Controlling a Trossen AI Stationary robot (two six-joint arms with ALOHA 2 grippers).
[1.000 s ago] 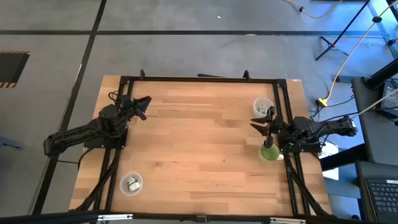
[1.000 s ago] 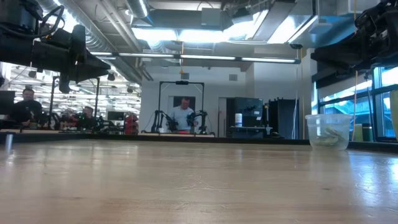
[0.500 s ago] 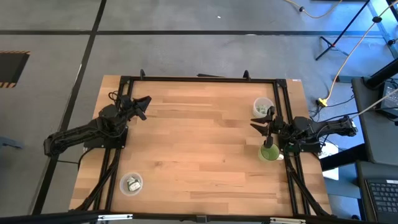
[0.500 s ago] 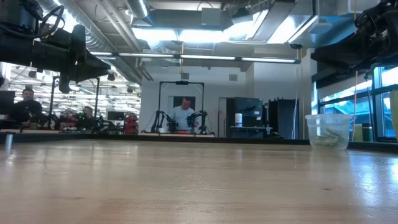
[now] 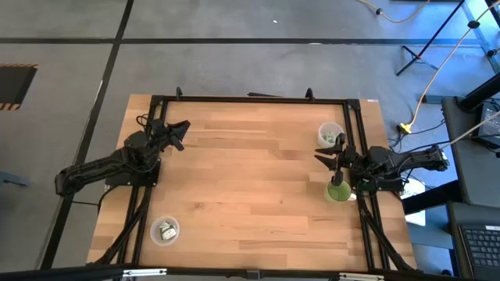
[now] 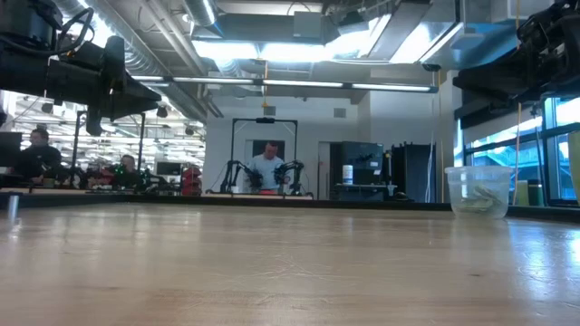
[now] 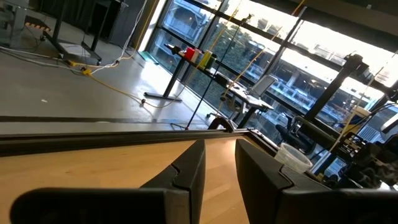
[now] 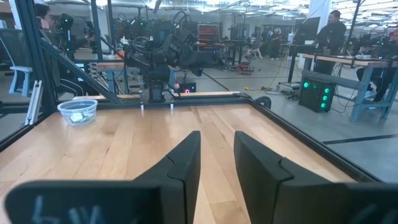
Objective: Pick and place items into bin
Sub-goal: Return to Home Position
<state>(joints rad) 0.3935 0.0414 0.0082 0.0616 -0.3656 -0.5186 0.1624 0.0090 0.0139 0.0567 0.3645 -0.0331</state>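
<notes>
Left pincer (image 5: 181, 127): raised over counter (image 5: 250, 187) at left edge. Released, narrow gap between fingers (image 7: 186, 174), nothing held.
Right pincer (image 5: 320, 158): raised at right edge, facing left pincer across counter. Released, narrow gap, nothing held.
White bin (image 5: 330, 134), packets (image 5: 333, 139) inside: near right pincer, on its far side.
Green cup (image 5: 337, 192): just beside right pincer, on its near side.
Clear bin (image 5: 165, 230), more packets inside: well apart from left pincer, toward counter front edge.
</notes>
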